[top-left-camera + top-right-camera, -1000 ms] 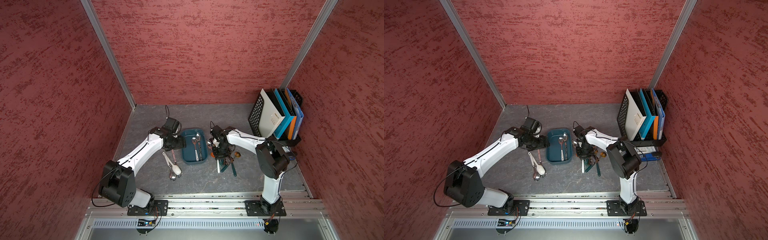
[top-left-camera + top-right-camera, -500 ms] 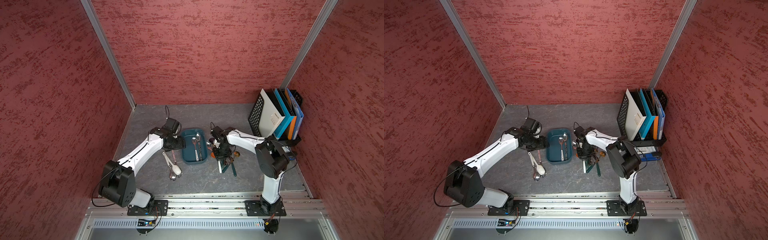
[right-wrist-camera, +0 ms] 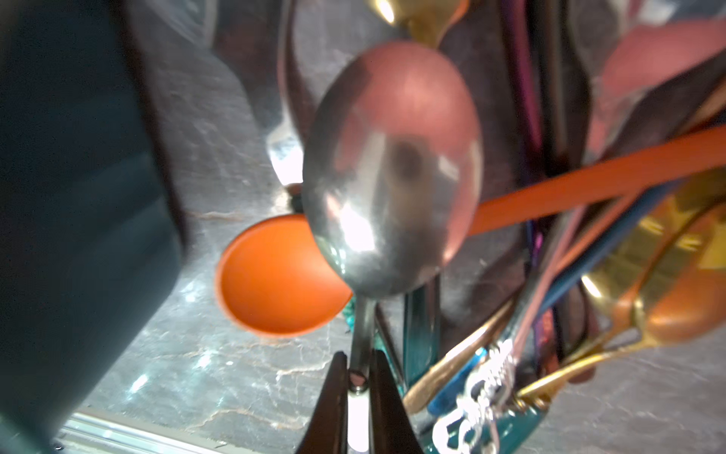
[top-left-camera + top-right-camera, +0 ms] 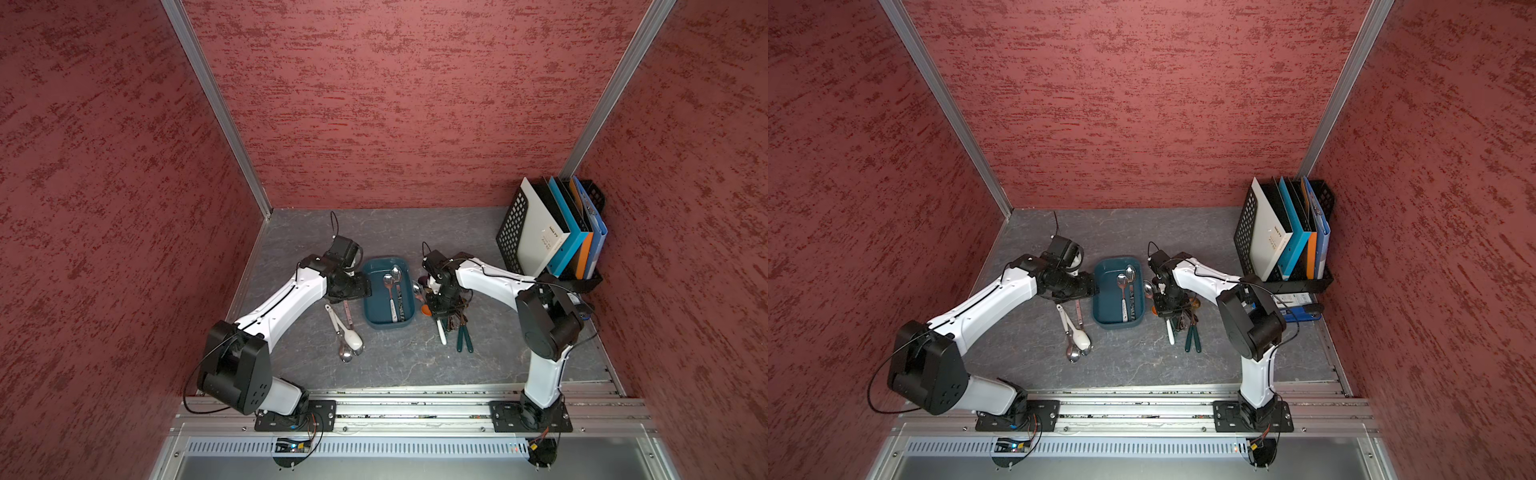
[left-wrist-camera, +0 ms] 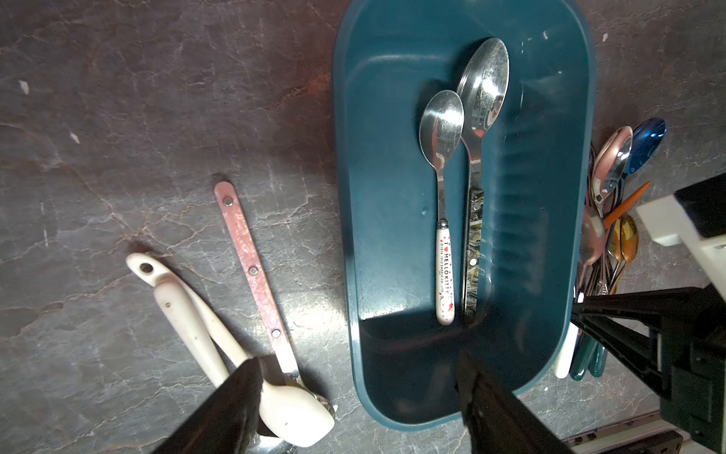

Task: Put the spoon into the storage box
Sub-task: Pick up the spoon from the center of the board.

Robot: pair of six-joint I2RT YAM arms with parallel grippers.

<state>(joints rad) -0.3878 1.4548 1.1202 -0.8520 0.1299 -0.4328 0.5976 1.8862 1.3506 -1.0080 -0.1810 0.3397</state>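
Left of centre in a top view: left gripper has its jaws wide apart and holds nothing, parked at the left rim of the storage box. Loose spoons lie below it. The box sits mid-frame with two spoons inside. What changed: just right of the box, the right gripper has just pinched together on the neck of the silver spoon, whose bowl is over the orange spoon in the pile. We judge the grasp made. The spoon is still outside the box; next come a lift and a short carry left.

Grey tabletop: storage box, spoons (two heaps), file rack
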